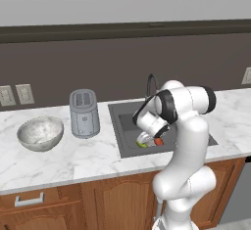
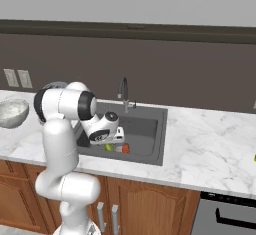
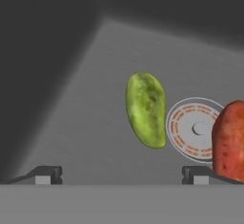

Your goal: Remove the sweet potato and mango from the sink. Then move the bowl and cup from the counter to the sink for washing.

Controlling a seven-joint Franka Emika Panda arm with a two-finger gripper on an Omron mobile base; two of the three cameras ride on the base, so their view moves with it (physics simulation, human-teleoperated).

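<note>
Gripper (image 3: 121,174), fingers spread wide and holding nothing, hovering inside the sink (image 3: 86,123) above the mango (image 3: 146,109), sweet potato (image 3: 230,142) lying beside it

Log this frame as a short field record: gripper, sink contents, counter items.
gripper: open, lowered into the sink, holding nothing
mango: on the sink floor, between the fingertips' lines
sweet potato: sink floor, beside the drain, near one fingertip
bowl: on the counter, left of the toaster
</note>
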